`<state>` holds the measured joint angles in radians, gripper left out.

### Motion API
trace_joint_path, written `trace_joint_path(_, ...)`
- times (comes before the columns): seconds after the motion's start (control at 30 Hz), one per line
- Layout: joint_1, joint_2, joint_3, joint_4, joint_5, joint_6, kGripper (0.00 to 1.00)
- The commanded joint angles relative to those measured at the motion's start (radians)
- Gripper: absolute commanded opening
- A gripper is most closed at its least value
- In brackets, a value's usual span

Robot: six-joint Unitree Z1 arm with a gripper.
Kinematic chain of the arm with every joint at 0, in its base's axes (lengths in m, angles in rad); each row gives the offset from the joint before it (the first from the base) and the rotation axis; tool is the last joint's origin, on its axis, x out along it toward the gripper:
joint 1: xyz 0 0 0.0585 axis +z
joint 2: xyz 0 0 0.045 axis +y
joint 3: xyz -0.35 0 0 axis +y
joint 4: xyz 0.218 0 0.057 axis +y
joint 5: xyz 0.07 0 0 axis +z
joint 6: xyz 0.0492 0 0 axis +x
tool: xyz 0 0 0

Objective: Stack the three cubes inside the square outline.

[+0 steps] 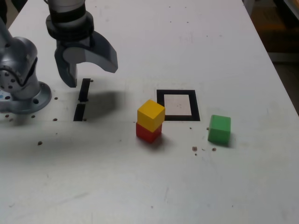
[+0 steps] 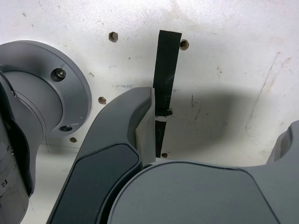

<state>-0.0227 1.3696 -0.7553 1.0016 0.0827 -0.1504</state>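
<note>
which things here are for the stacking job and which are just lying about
For the job:
- red cube
- yellow cube, on the red one
- green cube
- square outline
- gripper, open

Just there:
- two short black tape strips, near the arm's base

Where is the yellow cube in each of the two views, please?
Exterior view: a little below the centre, on top of the red cube; the yellow cube is there.
Wrist view: it is not in this picture.
Shared landmark: the two black tape strips.
</note>
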Motion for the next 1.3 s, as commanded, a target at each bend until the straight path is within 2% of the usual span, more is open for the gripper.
trace_joint_path(0.0,0.001,0.006,-0.006,-0.002,-0.001,0.0,0.93)
trace_joint_path(0.33,-0.011,0.023,-0.056,0.015,-0.005,-0.003,0.95)
trace_joint_path(0.47,-0.08,0.044,-0.201,0.086,0.0,-0.003,0.95)
trace_joint_path(0.67,-0.223,0.107,-0.47,0.266,0.035,-0.012,0.95)
trace_joint_path(0.77,-0.283,0.155,-0.547,0.313,0.032,-0.012,0.95)
trace_joint_path(1.03,-0.394,0.341,-0.649,0.295,-0.012,0.012,0.94)
trace_joint_path(1.27,-0.41,0.385,-0.654,0.279,-0.037,-0.003,0.94)
